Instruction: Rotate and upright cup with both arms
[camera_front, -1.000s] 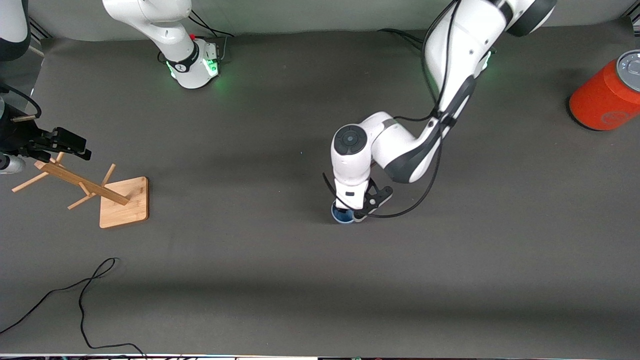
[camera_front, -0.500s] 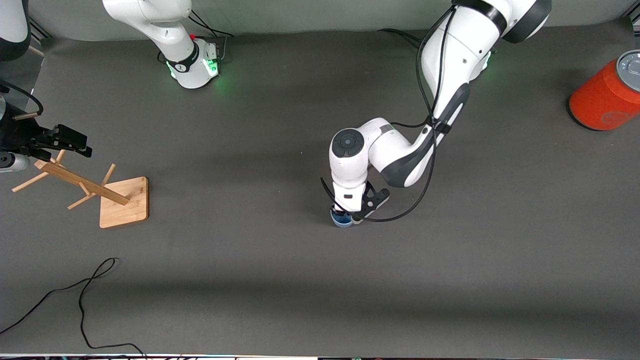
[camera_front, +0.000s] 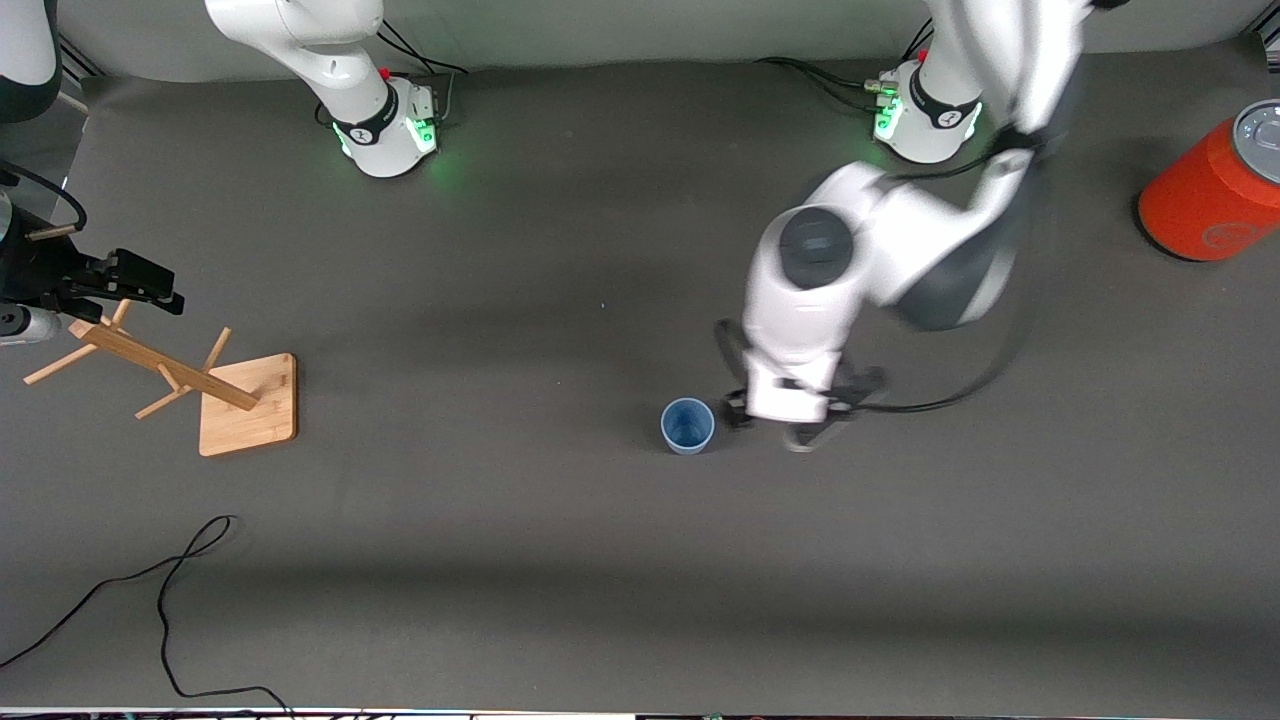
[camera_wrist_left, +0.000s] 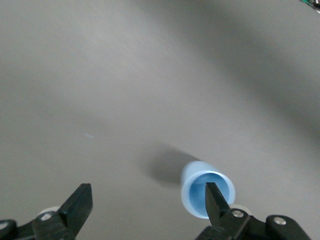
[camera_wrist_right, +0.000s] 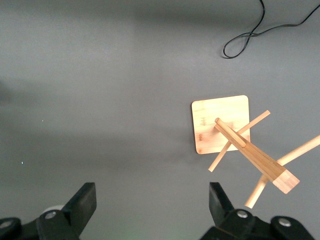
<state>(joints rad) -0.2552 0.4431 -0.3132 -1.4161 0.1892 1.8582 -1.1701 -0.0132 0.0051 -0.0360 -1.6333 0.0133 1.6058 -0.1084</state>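
The small pale blue cup (camera_front: 688, 426) stands upright on the dark mat near the middle of the table, its darker blue inside facing up. My left gripper (camera_front: 790, 425) is open and empty, in the air just beside the cup toward the left arm's end. In the left wrist view the cup (camera_wrist_left: 195, 187) shows close to one fingertip of the open left gripper (camera_wrist_left: 148, 192), outside the gap. My right gripper (camera_front: 150, 290) waits open and empty over the wooden rack at the right arm's end; it also shows in the right wrist view (camera_wrist_right: 152, 192).
A wooden peg rack (camera_front: 160, 365) on a square base stands at the right arm's end, also in the right wrist view (camera_wrist_right: 240, 145). A large orange cylinder (camera_front: 1210, 190) stands at the left arm's end. A black cable (camera_front: 170, 590) lies nearer the front camera.
My left gripper has let go of the cup, risen and swung toward the left arm's end. The cup stays upright where it was. The right arm has not moved.
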